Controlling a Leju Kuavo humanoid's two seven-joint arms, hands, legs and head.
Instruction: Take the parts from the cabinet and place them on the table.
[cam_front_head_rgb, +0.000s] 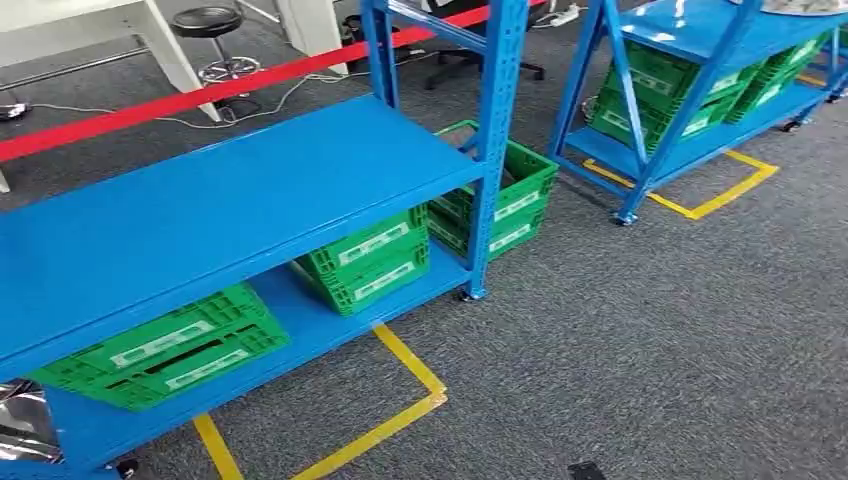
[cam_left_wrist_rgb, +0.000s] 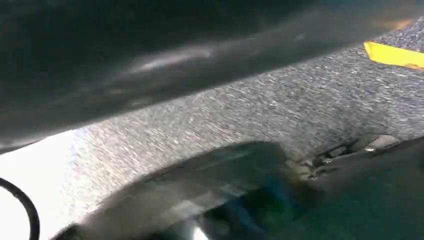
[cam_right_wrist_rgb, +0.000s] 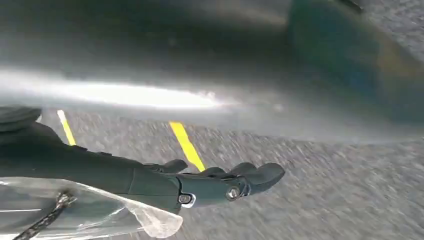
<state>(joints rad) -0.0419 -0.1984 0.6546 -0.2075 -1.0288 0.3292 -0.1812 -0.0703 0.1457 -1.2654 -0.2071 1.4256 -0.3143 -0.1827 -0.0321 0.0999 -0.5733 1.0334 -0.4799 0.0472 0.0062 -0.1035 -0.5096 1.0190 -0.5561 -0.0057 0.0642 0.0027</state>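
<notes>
- Head view: blue rack (cam_front_head_rgb: 230, 205) with green crates (cam_front_head_rgb: 165, 350) on its lower shelf; its top is bare, so delivery looks undone.
- Left wrist view: blurred carpet; left hand's state cannot be told.
- Right wrist view: right hand (cam_right_wrist_rgb: 200, 187) hangs over the carpet with clear plastic lying over its wrist like a cover; the outstretched fingers do not grip it.

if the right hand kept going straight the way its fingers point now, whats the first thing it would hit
Probably nothing nearby: the right hand points out over grey carpet, past a yellow tape line. The way looks free as far as this blurred wrist view shows; depth is unclear.
</notes>
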